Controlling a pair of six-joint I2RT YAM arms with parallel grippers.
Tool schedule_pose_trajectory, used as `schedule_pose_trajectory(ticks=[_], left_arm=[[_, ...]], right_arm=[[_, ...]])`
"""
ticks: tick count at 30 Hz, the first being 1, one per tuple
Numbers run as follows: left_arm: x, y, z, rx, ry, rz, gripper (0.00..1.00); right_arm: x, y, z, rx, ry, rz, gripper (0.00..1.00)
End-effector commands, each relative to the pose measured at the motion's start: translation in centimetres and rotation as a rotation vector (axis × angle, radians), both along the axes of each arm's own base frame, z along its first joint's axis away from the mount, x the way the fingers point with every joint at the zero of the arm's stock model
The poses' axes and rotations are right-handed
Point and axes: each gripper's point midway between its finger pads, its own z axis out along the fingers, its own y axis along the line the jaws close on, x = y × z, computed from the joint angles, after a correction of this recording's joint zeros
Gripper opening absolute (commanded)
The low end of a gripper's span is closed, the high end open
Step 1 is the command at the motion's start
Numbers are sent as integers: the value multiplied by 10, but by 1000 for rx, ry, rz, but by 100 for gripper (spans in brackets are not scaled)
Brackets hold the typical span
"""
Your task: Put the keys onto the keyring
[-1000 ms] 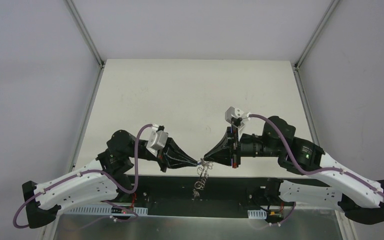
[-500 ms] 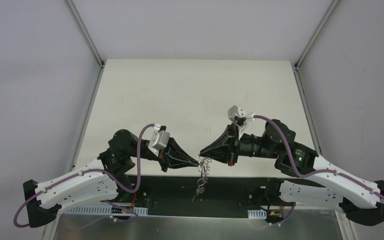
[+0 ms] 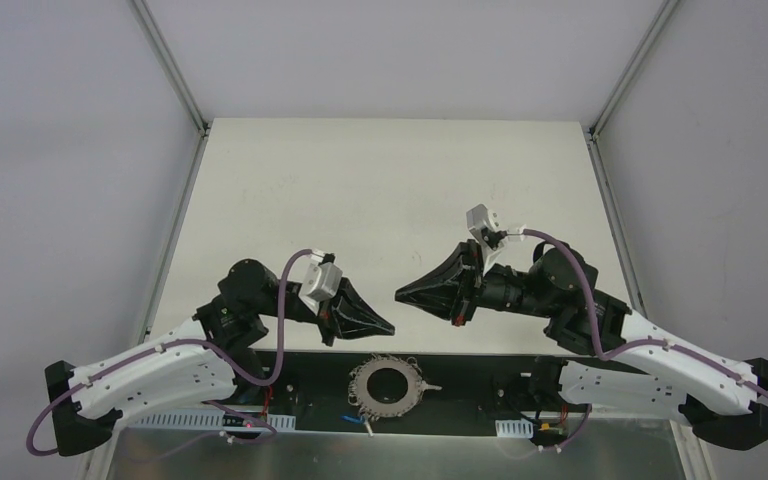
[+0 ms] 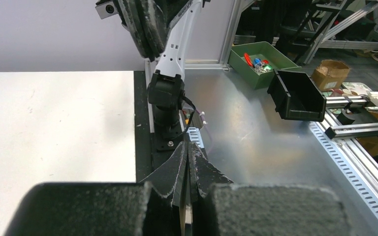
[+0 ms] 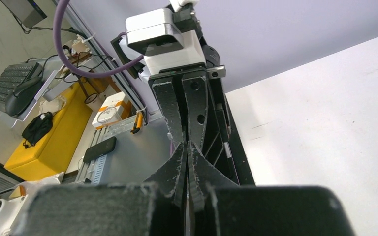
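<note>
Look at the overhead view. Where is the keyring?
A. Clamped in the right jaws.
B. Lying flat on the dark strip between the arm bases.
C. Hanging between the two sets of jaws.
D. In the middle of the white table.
B: the keyring lies flat on the dark strip, with nothing gripping it.

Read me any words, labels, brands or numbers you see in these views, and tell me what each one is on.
No text can be read in any view.
Keyboard, right wrist view: key legends too small to read.
White box, right wrist view: round mark on top too blurred to read.
Cardboard box, left wrist view: no legible print.
</note>
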Motion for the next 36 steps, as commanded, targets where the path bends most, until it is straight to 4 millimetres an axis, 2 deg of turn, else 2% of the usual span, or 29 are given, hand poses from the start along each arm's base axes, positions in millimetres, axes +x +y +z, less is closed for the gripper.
schedule_pose_trajectory(ticks=[1,5,9,10,13,15,17,20,23,28,32,34,36], left_arm=[[2,8,13,-37,-43,47,0],[13,10,9,-21,-33,122,0],[24,13,2,-1,-5,195,0],[29,14,0,4,8,225,0],[45,20,-7,22,47,335,0],[59,27,-13,36,84,433,7],[72,36,-18,45,122,524,18],[84,47,-33,79,168,623,30],[97,58,-48,112,225,725,37],[104,67,-74,165,296,799,48],[105,68,-81,173,322,810,56],[103,67,-81,179,325,802,79],[102,66,-81,182,325,794,95]], right_arm=[[8,-8,19,55,-40,-65,0],[18,-9,5,-6,-25,-118,0],[26,-10,-25,-141,19,-165,0],[27,-11,-36,-184,33,-171,2],[29,-14,-71,-312,81,-185,24],[30,-19,-96,-391,115,-204,34],[30,-23,-121,-461,150,-219,43],[25,-25,-159,-550,231,-216,52],[20,-28,-195,-643,328,-224,57],[5,-27,-247,-748,512,-182,61],[-11,-21,-267,-794,624,-109,62],[-18,-19,-278,-834,678,-73,62],[-21,-18,-291,-872,713,-66,62]])
